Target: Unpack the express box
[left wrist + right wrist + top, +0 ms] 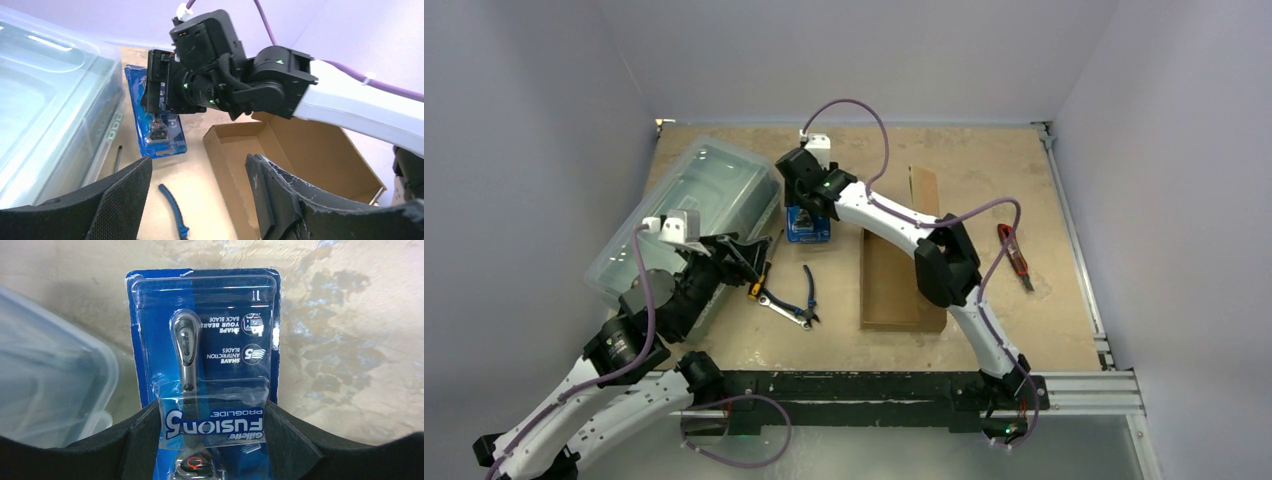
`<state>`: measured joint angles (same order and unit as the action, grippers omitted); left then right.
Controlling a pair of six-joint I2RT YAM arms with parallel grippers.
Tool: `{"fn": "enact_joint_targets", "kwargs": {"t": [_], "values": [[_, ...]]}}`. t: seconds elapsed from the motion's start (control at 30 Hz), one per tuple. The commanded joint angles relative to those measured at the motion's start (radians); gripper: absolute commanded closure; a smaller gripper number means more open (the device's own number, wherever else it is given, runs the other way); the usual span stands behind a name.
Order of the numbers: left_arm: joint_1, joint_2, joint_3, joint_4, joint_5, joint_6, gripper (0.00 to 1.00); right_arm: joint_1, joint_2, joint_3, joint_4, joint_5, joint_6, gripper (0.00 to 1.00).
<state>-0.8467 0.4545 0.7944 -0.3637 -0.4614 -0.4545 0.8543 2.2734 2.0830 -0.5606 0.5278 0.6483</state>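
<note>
right gripper straddles the blue razor pack near the express box, grip unclear; left gripper wide, empty

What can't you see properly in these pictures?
- Top view: the right arm covers part of the express box, so the box floor under it is hidden.
- Right wrist view: the razor package runs off the bottom edge. It is unclear whether the right end effector pinches it or only straddles it.
- Top view: the red tool is too small to identify.
</note>
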Motion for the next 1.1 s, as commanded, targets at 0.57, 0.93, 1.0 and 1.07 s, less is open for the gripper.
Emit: {"fn": "enact_joint_targets", "kwargs": {"t": [0.57, 0.93, 1.0, 1.07], "values": [[-0.001, 0.012, 0.135, -0.07, -0.078, 0.065, 0.3, 0.001, -0.267, 0.216, -0.173, -0.047, -0.163, 0.01], [0.0, 0.122, 0.444, 0.034, -0.139, 0.246, 0.29, 0.017, -0.959, -0.118, 0.033, -0.168, -0.353, 0.01], [-0.001, 0.138, 0.506, 0.053, -0.151, 0.287, 0.29, 0.017, -1.096, -0.239, 0.116, -0.137, -0.394, 0.01], [0.0, 0.146, 0.557, 0.082, -0.156, 0.323, 0.29, 0.017, -1.205, -0.306, 0.161, -0.118, -0.423, 0.01]]}}
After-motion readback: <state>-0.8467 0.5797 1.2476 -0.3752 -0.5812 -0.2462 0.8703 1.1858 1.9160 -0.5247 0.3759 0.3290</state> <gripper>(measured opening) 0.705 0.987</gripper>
